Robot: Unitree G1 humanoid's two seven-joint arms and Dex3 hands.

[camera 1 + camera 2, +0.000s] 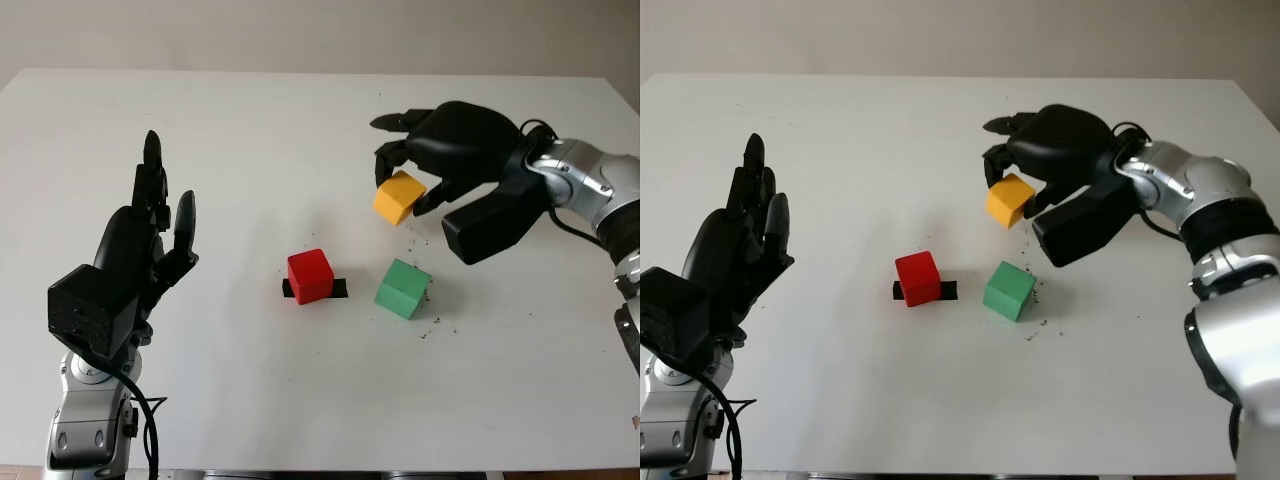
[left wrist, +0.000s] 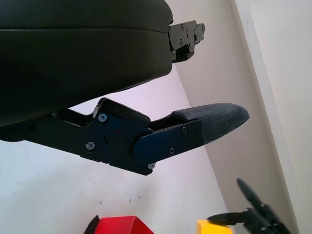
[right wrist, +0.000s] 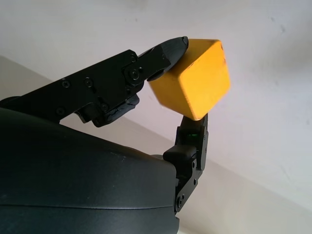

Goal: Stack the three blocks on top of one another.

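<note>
Up off the desk (image 1: 300,140), a yellow block (image 1: 398,197), tilted, clamped between the black fingers (image 3: 163,52) of the right hand (image 1: 440,150). Pinched at opposite sides: one fingertip pressed on an upper face, another finger against the underside, as seen from the right wrist. Held over the far right part of the white surface, beyond the other two blocks.

Below and nearer, a green block (image 1: 403,288), flat on the desk, turned a little askew, apart from the yellow one. Some dark specks scattered on the surface just beside it and toward the near edge.

Left of the green block, a red block (image 1: 309,275), close by but not touching. Seated on a short strip of black tape (image 1: 337,289), the ends of the strip poking out on either side.

Far over at the near left, the left hand (image 1: 150,235), open, raised above the desk with fingers pointing forward and nothing in its grasp. Well apart from all three blocks. From the left wrist, a padded fingertip (image 2: 214,122) stretched out over the white surface, with the red block's top low beyond it.
</note>
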